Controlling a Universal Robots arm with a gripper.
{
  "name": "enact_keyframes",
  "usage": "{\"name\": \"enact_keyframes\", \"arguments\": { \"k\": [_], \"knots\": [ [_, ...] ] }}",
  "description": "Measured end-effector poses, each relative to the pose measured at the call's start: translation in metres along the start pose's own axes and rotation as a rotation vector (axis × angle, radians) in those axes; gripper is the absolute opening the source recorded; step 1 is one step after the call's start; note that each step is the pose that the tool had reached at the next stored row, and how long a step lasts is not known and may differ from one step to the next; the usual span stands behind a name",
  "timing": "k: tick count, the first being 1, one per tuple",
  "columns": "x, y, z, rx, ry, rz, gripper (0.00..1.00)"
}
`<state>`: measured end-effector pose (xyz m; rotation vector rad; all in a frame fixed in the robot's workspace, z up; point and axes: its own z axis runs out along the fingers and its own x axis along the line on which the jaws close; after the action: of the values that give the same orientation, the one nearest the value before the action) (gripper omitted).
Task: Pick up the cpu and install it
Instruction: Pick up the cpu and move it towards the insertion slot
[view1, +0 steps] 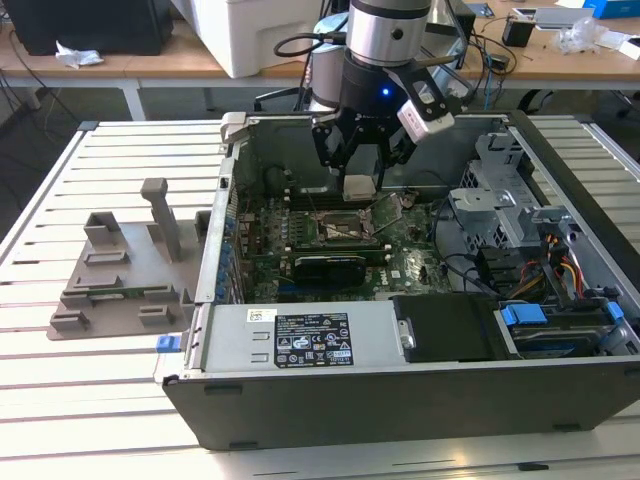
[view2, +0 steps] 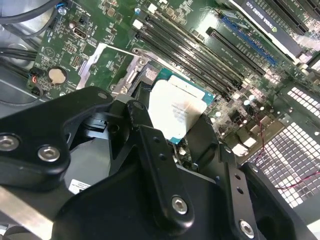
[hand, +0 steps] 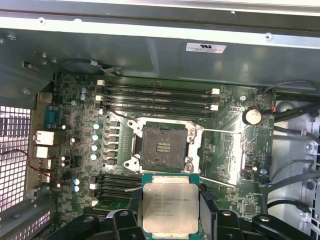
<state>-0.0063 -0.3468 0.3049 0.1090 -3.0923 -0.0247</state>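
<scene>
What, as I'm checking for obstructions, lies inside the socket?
The socket shows a bare dark contact bed with a small central grid. The held cpu hides the board beside it.

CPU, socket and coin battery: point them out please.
cpu (hand: 170, 207), first wrist view, middle of its metal top.
socket (hand: 162, 146), first wrist view, its open contact bed.
coin battery (hand: 252, 116), first wrist view, its round face.
</scene>
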Motion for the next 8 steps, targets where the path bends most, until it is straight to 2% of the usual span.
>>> {"name": "enact_keyframes", "arguments": {
  "k": [8],
  "knots": [
    [-0.0006,0.0000,0.0000,0.0001,0.0000,0.000,0.54]
  ]
}}
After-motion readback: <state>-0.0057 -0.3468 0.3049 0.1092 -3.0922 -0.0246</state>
